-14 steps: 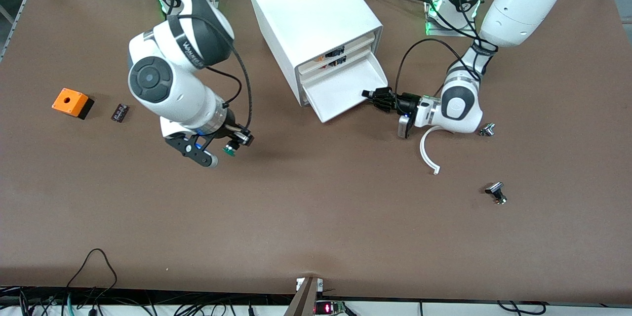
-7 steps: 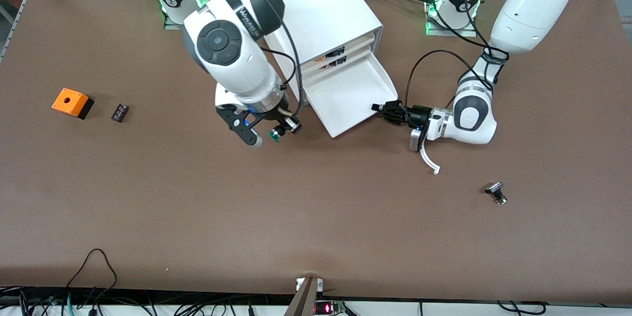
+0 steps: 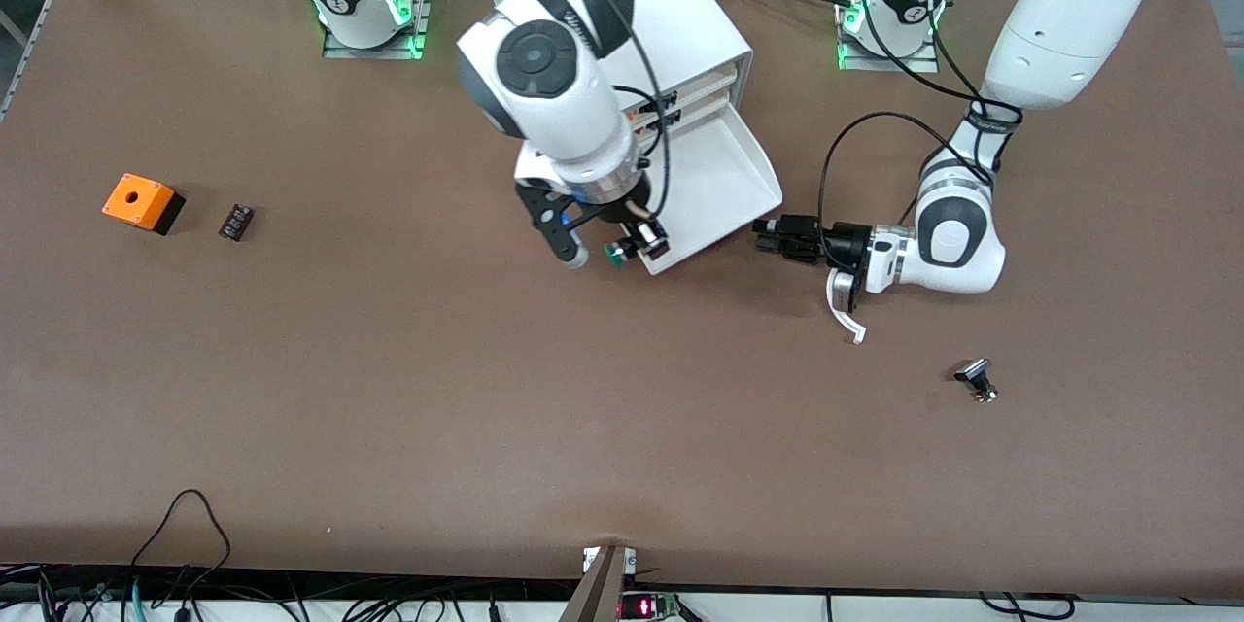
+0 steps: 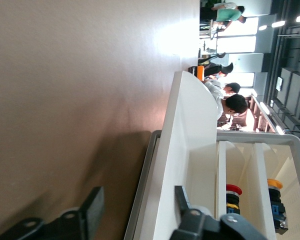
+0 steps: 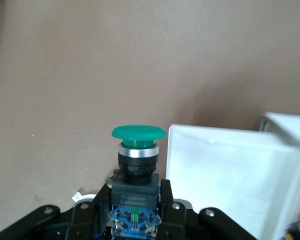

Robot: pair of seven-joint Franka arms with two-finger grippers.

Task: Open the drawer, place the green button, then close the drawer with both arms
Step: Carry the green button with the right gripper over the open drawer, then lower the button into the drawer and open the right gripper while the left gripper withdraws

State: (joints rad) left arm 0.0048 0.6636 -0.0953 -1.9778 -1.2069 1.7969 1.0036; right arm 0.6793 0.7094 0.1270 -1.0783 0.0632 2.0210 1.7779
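Note:
The lowest drawer of the white cabinet is pulled out and its tray shows nothing in it. My right gripper is shut on the button and holds it in the air at the drawer's front corner toward the right arm's end. In the right wrist view the fingers clamp the button's black-and-blue body, with its green cap beside the drawer's wall. My left gripper is open and empty, low beside the drawer's other front corner. The drawer's rim shows between its fingers.
An orange box with a hole and a small black part lie toward the right arm's end. A curved white strip lies under the left wrist. A silver-black knob lies nearer the camera. The upper drawers hold red and yellow buttons.
The right arm carried the button from over the bare table to the drawer's front corner. The left gripper pulled the drawer farther out, then let go.

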